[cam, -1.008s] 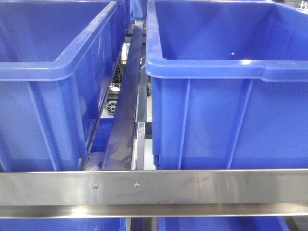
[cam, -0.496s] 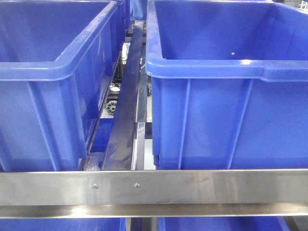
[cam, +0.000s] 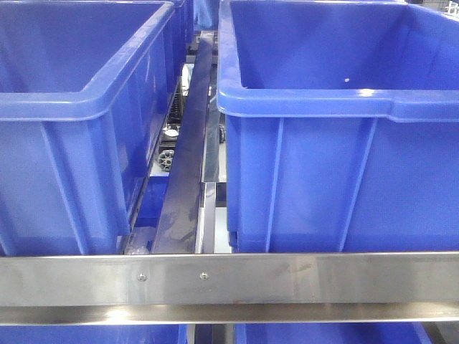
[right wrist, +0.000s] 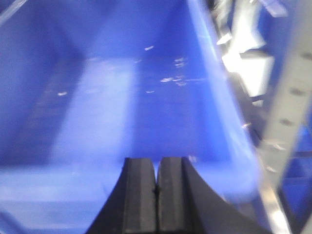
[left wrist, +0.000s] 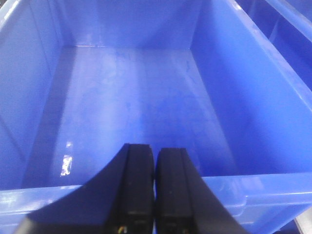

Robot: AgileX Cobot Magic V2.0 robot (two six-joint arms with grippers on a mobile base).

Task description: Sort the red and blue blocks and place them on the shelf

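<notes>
The red and blue blocks are out of view in every frame. The shelf shows in the front view as a steel front rail [cam: 287, 279] with two screws and a steel divider [cam: 188, 150] between two large blue bins. My left gripper [left wrist: 154, 148] is shut with nothing between its black fingers, pointing into an empty blue bin [left wrist: 131, 107] from above its near rim. My right gripper [right wrist: 158, 160] is likewise shut and empty, held over the near rim of another blue bin [right wrist: 126, 102] whose floor is bare. Neither gripper appears in the front view.
Two big blue bins, left [cam: 72, 115] and right [cam: 337, 129], fill the shelf tier, with roller tracks [cam: 169, 154] in the narrow gap between them. A perforated steel upright [right wrist: 292, 92] stands right of the right-hand bin. More blue bins sit on the tier below [cam: 323, 333].
</notes>
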